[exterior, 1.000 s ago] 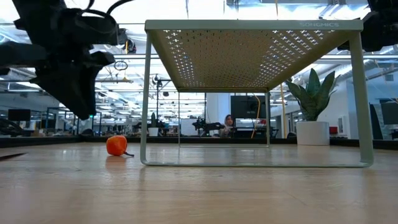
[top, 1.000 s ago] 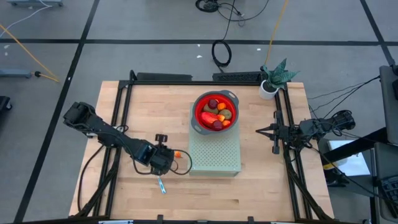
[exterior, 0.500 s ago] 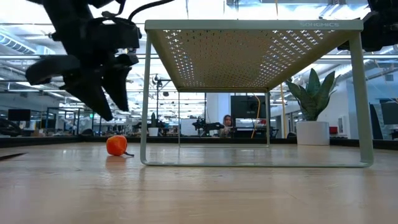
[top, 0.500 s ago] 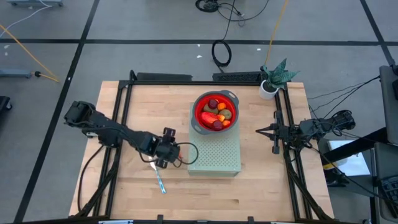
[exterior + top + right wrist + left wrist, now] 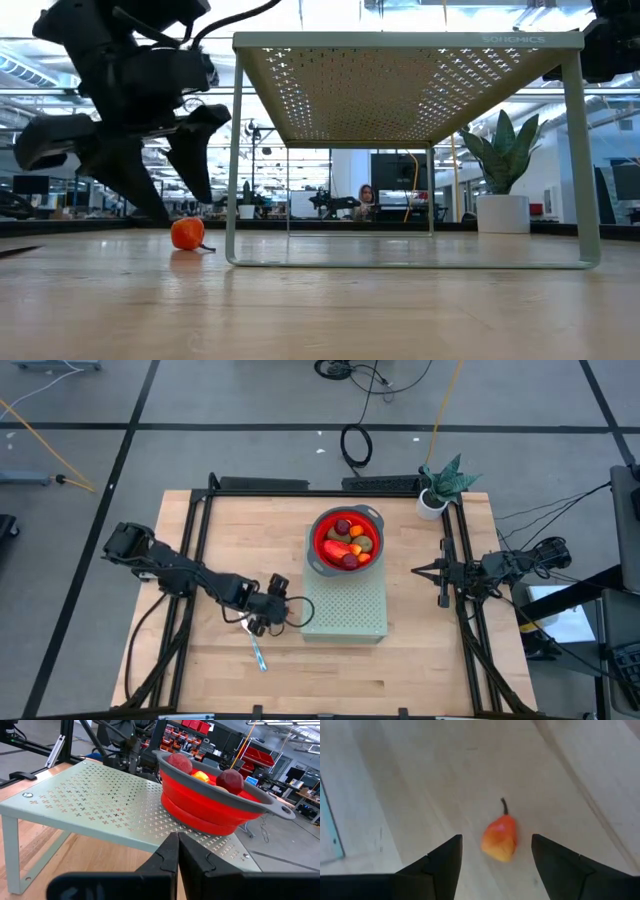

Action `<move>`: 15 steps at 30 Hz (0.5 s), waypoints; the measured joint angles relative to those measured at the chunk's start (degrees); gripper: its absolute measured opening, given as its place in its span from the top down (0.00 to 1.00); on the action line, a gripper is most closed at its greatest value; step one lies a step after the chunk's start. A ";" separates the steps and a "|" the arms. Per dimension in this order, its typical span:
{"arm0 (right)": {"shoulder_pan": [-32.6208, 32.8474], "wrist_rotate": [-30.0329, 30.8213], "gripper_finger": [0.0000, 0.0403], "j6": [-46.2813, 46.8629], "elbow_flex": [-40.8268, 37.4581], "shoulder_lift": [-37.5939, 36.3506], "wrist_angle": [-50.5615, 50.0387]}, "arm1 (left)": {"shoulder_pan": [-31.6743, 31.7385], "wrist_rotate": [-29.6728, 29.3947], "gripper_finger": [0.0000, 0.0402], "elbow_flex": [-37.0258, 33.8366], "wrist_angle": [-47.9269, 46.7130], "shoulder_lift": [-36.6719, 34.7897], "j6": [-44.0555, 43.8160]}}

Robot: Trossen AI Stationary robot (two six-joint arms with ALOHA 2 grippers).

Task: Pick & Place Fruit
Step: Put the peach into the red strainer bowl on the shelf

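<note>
A small orange fruit (image 5: 500, 838) with a short dark stem lies on its side on the wooden table (image 5: 420, 650), just left of the green perforated stand (image 5: 345, 610). My left gripper (image 5: 496, 842) is open, tipped down over the fruit, with one finger on each side of it, not touching; in the low view my left gripper (image 5: 180, 205) hangs just above the fruit (image 5: 186, 234). In the high view the gripper hides the fruit. A red bowl (image 5: 347, 542) on the stand holds several fruits. My right gripper (image 5: 415, 571) waits shut at the table's right side.
A knife with a light-blue handle (image 5: 258, 653) lies on the table near my left gripper. A potted plant (image 5: 432, 503) stands at the far right corner. The stand's leg (image 5: 232, 150) is close to the right of the fruit. In the right wrist view the bowl (image 5: 215, 800) sits ahead.
My left gripper has moved toward the table's right edge and down over the orange fruit, tipping its fingers downward. It has opened from nearly shut to partly open. The fruit has stayed where it was.
</note>
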 joint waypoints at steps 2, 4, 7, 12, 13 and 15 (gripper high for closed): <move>0.00 0.00 1.00 0.01 0.00 0.00 -0.02 | 0.23 0.60 0.40 -0.72 2.15 0.00 0.66; 0.00 0.00 1.00 0.01 0.00 0.00 0.00 | 0.51 1.66 0.40 -1.59 3.45 0.00 0.94; 0.01 0.00 1.00 0.03 0.00 0.00 0.00 | 1.20 2.34 0.40 -3.00 5.36 0.04 1.74; 0.02 0.00 1.00 0.03 0.00 0.00 0.00 | 2.51 5.45 0.40 -3.18 6.99 1.14 3.45; 0.00 0.00 1.00 0.03 0.00 0.00 0.00 | 2.73 5.73 0.40 -3.18 7.18 1.85 4.34; 0.02 0.00 1.00 0.03 0.00 0.00 0.00 | 3.06 6.16 0.40 -3.27 7.77 3.15 5.15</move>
